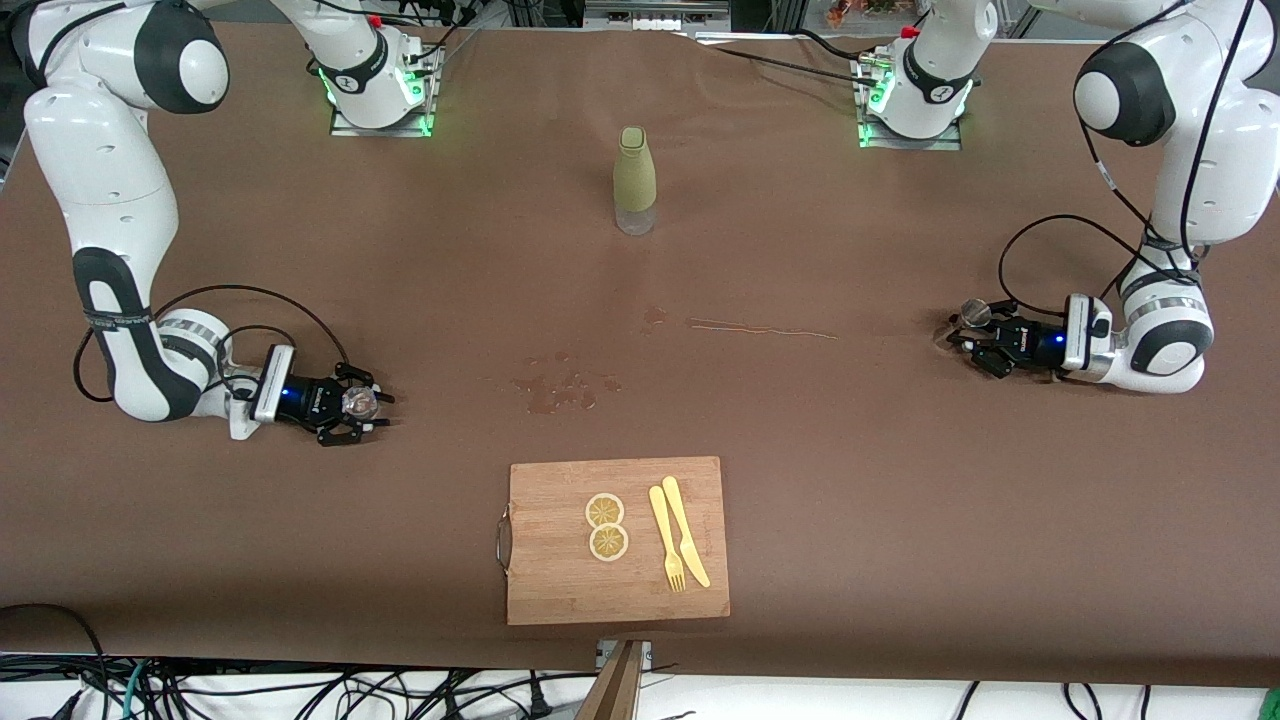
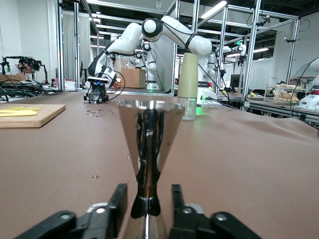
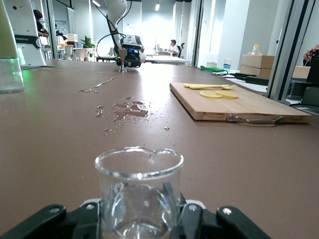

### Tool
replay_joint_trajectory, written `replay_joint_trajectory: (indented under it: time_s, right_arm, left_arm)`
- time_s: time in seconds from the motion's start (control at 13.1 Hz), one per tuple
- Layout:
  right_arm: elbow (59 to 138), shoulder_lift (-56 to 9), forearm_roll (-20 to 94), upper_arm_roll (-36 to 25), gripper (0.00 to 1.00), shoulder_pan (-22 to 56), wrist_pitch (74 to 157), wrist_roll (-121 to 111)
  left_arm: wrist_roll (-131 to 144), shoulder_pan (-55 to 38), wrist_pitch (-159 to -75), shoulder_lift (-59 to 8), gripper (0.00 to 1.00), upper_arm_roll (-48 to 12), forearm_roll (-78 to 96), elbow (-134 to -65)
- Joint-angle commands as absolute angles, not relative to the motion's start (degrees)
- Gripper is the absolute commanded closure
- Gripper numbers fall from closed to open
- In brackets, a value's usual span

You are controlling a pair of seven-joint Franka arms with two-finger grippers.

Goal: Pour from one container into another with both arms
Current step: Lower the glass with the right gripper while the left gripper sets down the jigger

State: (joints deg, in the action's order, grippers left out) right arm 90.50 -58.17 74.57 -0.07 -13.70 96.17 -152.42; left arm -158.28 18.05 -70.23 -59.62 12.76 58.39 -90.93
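Left tool (image 1: 975, 338) low at its end of the surface (image 1: 850, 450), fingers flanking the metal jigger's (image 2: 148, 149) waist, whether pinching I cannot tell. Right tool (image 1: 362, 405) likewise straddles the glass beaker (image 3: 138, 191), grip unclear. Judgement: open the fingers, then back away, leaving both standing.

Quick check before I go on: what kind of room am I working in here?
Most likely a robotics lab, not a kitchen. The left wrist view shows metal framing overhead, the right wrist view shows desks with boxes, and cables trail along the brown-covered table.
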Motion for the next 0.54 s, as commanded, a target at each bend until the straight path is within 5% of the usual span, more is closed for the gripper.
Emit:
replay_joint_trajectory:
  time_s: [0.0, 0.46]
  right_arm:
    - [89.5, -59.2, 75.5, -0.3, 0.49, -13.9, 94.0, -151.4]
    - [89.2, -59.0, 75.3, -1.6, 0.41, -14.0, 92.1, -151.3]
  left_arm:
    - [-164.5, 17.1, -70.8, -60.6, 0.0, 14.8, 57.0, -86.2]
    - [-137.7, 16.4, -71.0, -57.6, 0.0, 17.0, 42.7, -75.4]
